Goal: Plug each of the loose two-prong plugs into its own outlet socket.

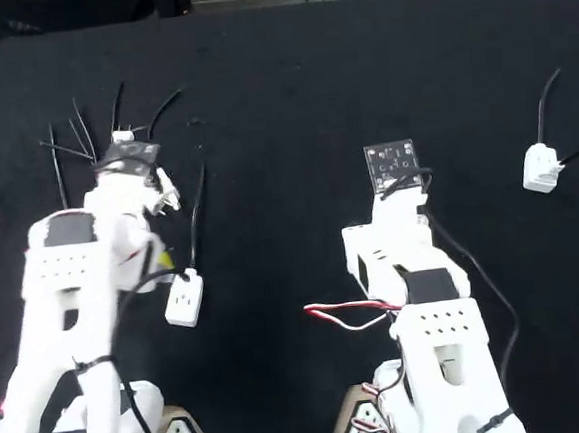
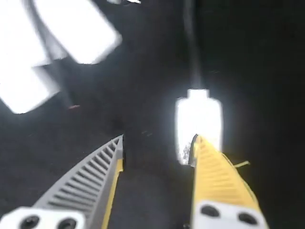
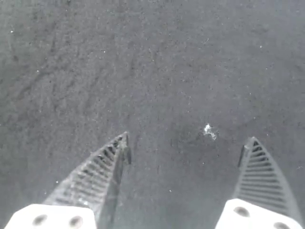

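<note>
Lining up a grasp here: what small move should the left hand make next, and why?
Probably shift sideways toward the white corded block: the open left hand has its yellow finger in front of the block, which is not between the fingers.

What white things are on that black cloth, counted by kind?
White jointed robot arms: 2
White plastic blocks on black cords: at least 4
Small white piece among thin black wires: 1
Total: at least 7
</note>
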